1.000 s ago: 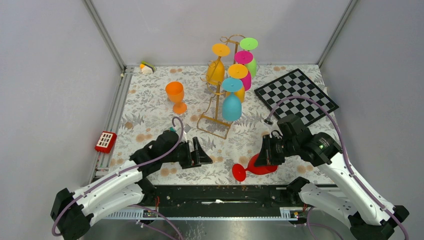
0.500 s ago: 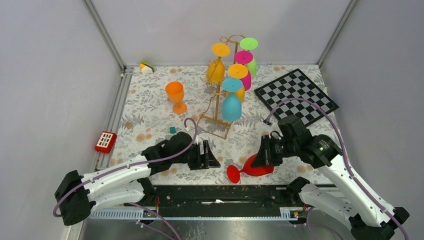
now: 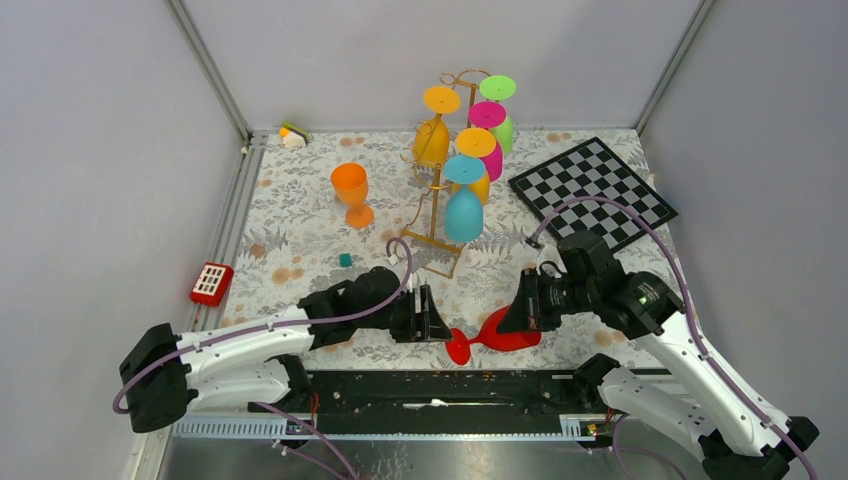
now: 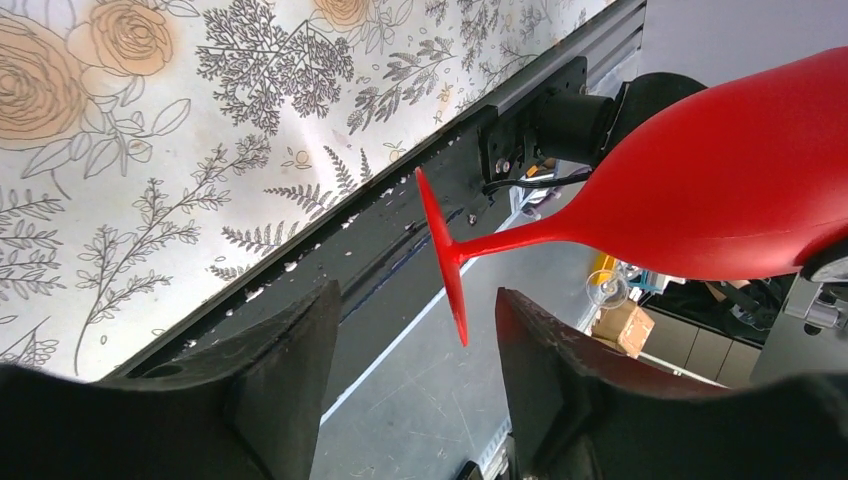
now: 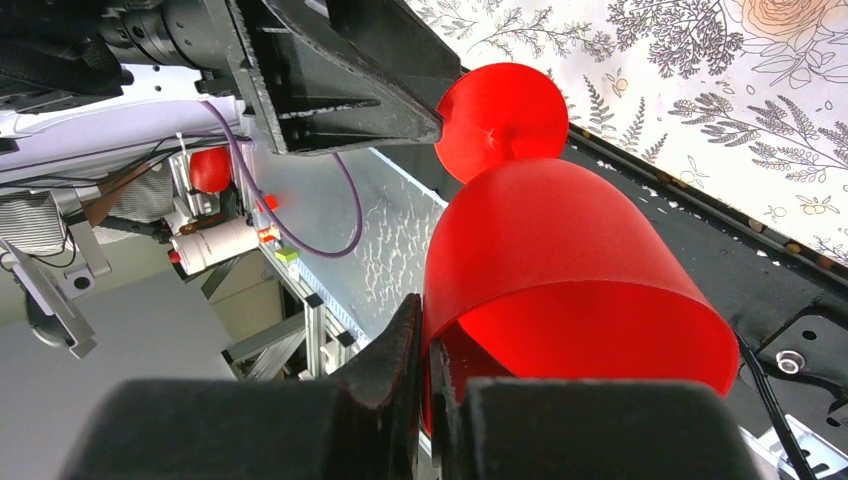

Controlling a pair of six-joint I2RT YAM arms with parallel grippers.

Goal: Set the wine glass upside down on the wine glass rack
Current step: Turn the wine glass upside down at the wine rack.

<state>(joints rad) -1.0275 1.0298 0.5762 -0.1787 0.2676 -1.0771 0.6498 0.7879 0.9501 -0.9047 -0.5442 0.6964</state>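
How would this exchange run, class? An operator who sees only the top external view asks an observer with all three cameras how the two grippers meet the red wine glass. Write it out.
Operator: Where on the red wine glass is the right gripper clamped?
Observer: On the bowl's rim. The right wrist view shows the wall pinched between its fingers, one of them inside the bowl.
Operator: Has the left gripper caught the foot?
Observer: Not yet. The left wrist view shows its fingers open on either side of the disc, with a gap on both sides.
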